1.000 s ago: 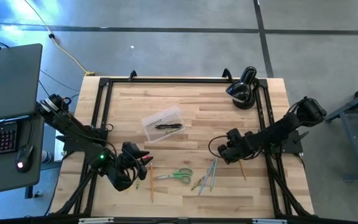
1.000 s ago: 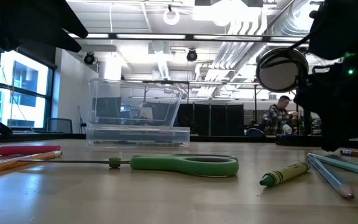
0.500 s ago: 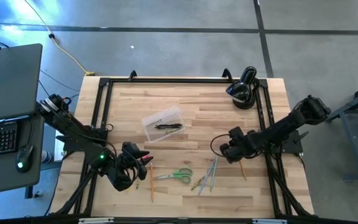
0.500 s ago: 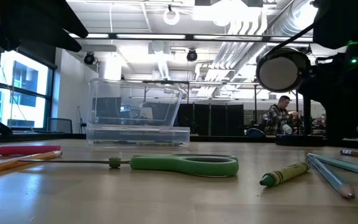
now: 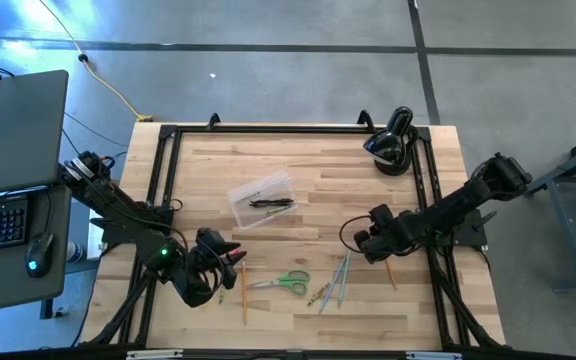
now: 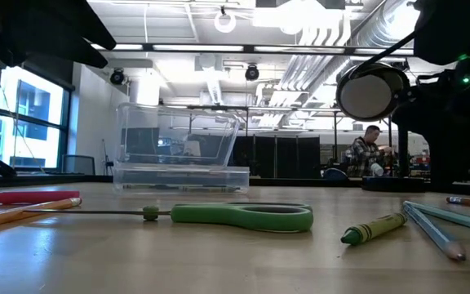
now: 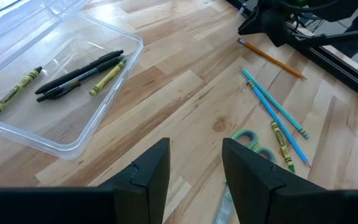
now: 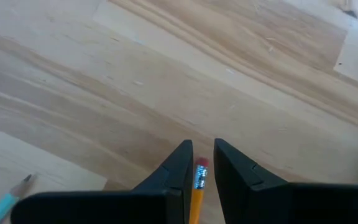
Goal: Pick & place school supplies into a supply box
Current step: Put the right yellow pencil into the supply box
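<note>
The right claw (image 8: 197,171) hovers over a yellow pencil (image 8: 197,186) near its eraser end, by the worktop's (image 5: 368,200) right edge. The left claw (image 7: 194,165) hangs spread and empty near the front-left corner. Between them lie green scissors (image 5: 290,282), blue pencils (image 5: 342,276), a crayon (image 5: 318,294) and an orange pencil (image 5: 244,292). The supply box (image 5: 261,198), mid-worktop, holds pens and crayons only. Judging by that, most of the work remains.
</note>
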Robot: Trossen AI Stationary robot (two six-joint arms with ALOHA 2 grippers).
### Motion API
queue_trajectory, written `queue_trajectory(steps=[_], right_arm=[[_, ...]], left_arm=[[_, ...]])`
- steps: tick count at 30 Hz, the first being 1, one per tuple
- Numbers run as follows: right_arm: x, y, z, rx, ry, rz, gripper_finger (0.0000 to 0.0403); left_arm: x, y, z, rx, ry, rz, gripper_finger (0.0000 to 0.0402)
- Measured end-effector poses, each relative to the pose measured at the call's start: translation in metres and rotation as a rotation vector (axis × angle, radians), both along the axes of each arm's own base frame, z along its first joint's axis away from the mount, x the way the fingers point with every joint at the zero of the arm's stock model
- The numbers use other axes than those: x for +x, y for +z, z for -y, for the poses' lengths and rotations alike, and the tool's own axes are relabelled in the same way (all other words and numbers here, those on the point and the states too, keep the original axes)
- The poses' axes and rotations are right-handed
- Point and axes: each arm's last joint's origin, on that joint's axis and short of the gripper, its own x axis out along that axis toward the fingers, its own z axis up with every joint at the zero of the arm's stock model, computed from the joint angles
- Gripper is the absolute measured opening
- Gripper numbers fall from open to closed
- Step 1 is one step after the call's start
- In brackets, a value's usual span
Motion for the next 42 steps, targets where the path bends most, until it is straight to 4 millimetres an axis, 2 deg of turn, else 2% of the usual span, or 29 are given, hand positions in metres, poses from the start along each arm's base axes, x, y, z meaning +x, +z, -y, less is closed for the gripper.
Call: queue_trajectory(steps=[7, 13, 23, 31, 36, 42], right_arm=[[-0.001, -0.001, -0.002, -0.002, 0.01, 0.007, 0.0043], [-0.009, -0.014, -0.002, 0.019, -0.009, 0.025, 0.0044], [-0.009, -0.015, -0.001, 0.022, 0.002, 0.022, 0.0042], [-0.009, -0.015, -0.002, 0.038, 0.006, 0.017, 0.0027], [-0.008, -0.015, -0.001, 0.01, 0.031, 0.018, 0.0003], [-0.005, -0.015, -0.002, 0.001, 0.059, 0.042, 0.0001]], left_arm=[[0.0, 0.0, 0.0, 0.0, 0.0, -0.001, 0.0179], [0.0, 0.0, 0.0, 0.001, 0.0, -0.001, 0.0179], [0.0, 0.0, 0.0, 0.0, 0.003, 0.002, 0.0179], [0.0, 0.0, 0.0, 0.006, 0.007, 0.007, 0.0179], [0.0, 0.0, 0.0, 0.006, 0.007, 0.007, 0.0179], [0.0, 0.0, 0.0, 0.008, 0.007, 0.007, 0.0179]])
